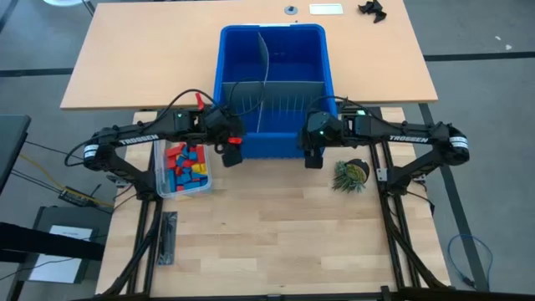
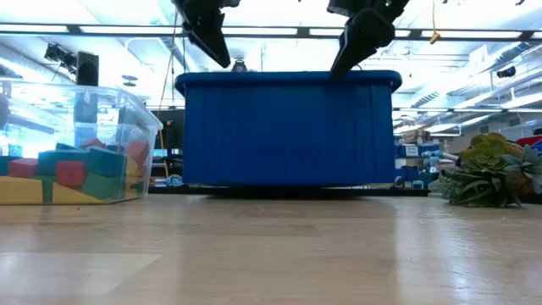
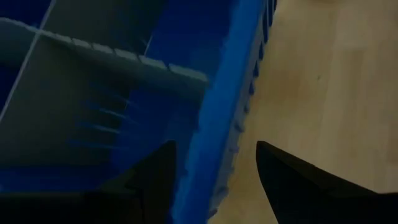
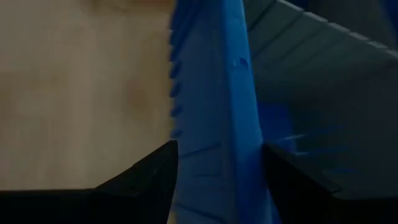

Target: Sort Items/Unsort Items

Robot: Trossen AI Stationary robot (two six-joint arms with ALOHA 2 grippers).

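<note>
A: Starting at the left, where are the toy blocks (image 1: 187,165)?

B: In a clear tub (image 1: 160,171) on the table (image 1: 276,234), just left of the big blue bin (image 1: 242,46). Red, blue and yellow ones show, piled together.

A: And the left gripper (image 1: 231,150)?

B: At the bin's near left corner. Its fingers (image 3: 152,180) stand apart, one on each side of the blue rim, above it rather than clamped on.

A: The bin itself?

B: Grey divider sheets (image 1: 276,104) split it into compartments.

A: The right gripper (image 1: 313,155)?

B: At the near right corner, fingers (image 4: 152,177) likewise spread astride the rim. A small spiky plant (image 1: 350,175) sits just beside that corner.
</note>
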